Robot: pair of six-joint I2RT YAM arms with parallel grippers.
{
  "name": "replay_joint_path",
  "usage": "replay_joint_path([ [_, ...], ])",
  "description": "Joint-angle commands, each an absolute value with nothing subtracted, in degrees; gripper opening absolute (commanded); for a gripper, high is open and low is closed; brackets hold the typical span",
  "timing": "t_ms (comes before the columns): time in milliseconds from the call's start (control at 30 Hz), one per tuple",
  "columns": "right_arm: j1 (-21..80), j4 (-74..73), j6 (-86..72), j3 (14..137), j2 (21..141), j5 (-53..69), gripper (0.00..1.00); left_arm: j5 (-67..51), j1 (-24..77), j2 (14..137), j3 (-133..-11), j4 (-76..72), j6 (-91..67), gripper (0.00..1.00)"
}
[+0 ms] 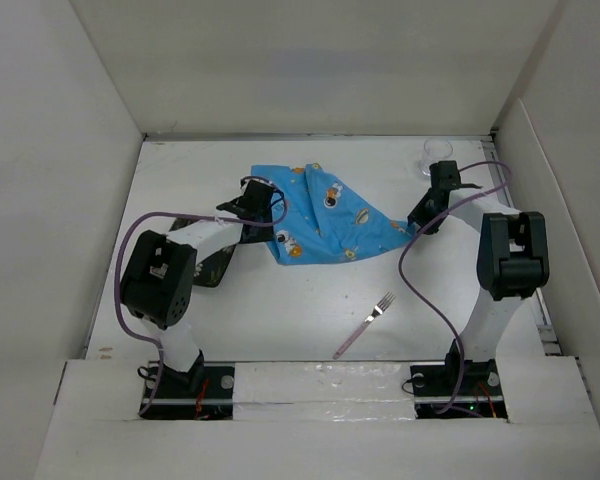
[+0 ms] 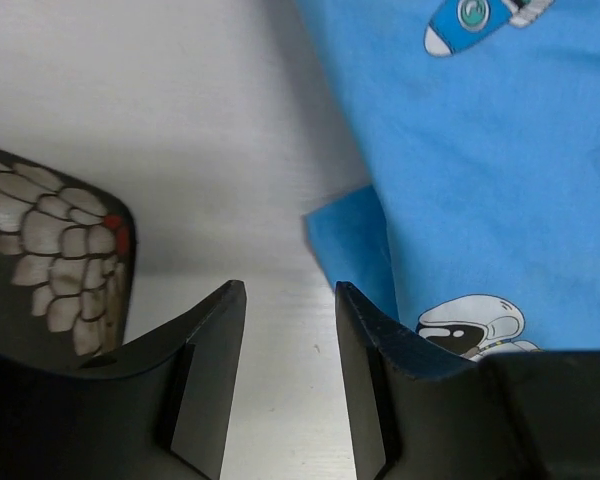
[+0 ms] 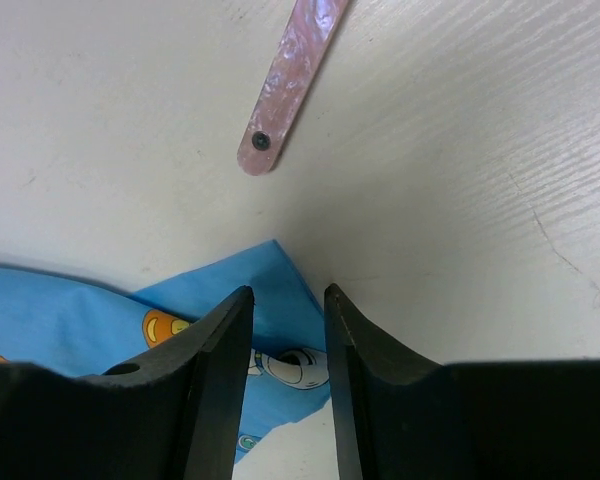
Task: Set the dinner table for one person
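Okay, desk (image 1: 280, 330) fills the overhead view from the arm bases at the bottom up to the back wall. It is flat, matte white and rigid, so judged not a thing to grip, only a surface to lay things on and slide them across; cloth probably drags easily on it. Placemat (image 1: 325, 220) lies rumpled and skewed at upper centre, with one corner folded over. It looks soft, light and limp, so it is best taken at two corners, one per arm, and pulled flat. Left gripper (image 2: 290, 290) is spread with only bare desk in the gap; the folded placemat edge is just right of it and a dark patterned plate (image 2: 50, 250) is at the frame's left edge. Right gripper (image 3: 288, 292) is spread too, low over a placemat corner whose tip lies at the gap, not visibly pinched. Fork (image 1: 365, 325) lies at lower centre, apart from the cloth; it is stiff and thin and lies flat, so probably awkward to get under. Glass (image 1: 437, 153) stands at upper right near the back edge, close to the right arm, fragile and easy to tip. Open room is at lower centre and lower left. Walls (image 1: 60, 200) box in the left, back and right, and the plate crowds the left arm.
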State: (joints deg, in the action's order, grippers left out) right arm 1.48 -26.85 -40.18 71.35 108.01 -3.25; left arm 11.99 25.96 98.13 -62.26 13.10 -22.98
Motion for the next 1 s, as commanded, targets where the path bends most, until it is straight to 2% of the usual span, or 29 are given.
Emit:
replay_joint_path([
  [0,1.1,-28.7,-38.8,73.1,108.7,-2.2,0.4,7.7,26.4,99.7,-63.9,12.2,-23.8,0.39],
  [267,1.1,-28.9,-38.1,72.4,108.8,-0.6,0.42,5.3,26.4,103.7,-64.2,11.4,-24.2,0.47],
  [367,1.1,-29.6,-37.4,72.8,109.1,-0.4,0.39,4.6,26.4,105.5,-63.9,10.7,-24.6,0.49],
  [433,1.1,-29.7,-37.2,72.9,109.2,-0.4,0.33,4.8,26.4,106.2,-63.8,9.8,-24.9,0.48],
  [500,1.1,-30.0,-36.8,73.4,109.4,1.1,0.24,5.2,26.4,106.8,-63.8,8.8,-24.8,0.44],
  [533,1.1,-30.2,-36.9,73.6,109.7,1.1,0.2,5.8,26.4,106.9,-63.7,8.4,-24.9,0.35],
  [600,1.1,-30.2,-37.1,73.8,109.9,1.0,0.1,6.7,26.4,106.7,-63.8,8.0,-24.7,0.28],
  [633,1.1,-30.0,-37.3,73.8,109.7,0.9,0.07,7.4,26.4,106.7,-63.8,7.9,-24.7,0.19],
  [700,1.1,-29.4,-37.5,73.1,109.2,1.0,0.0,7.9,26.4,106.4,-63.9,7.8,-24.2,0.12],
  [733,1.1,-28.1,-37.5,72.6,108.7,1.1,0.0,8.6,26.4,106.3,-64.1,7.8,-23.9,0.01],
  [967,1.1,-23.6,-38.8,67.9,100.5,2.7,0.0,12.5,26.4,99.7,-64.0,9.2,-22.5,0.0],
])
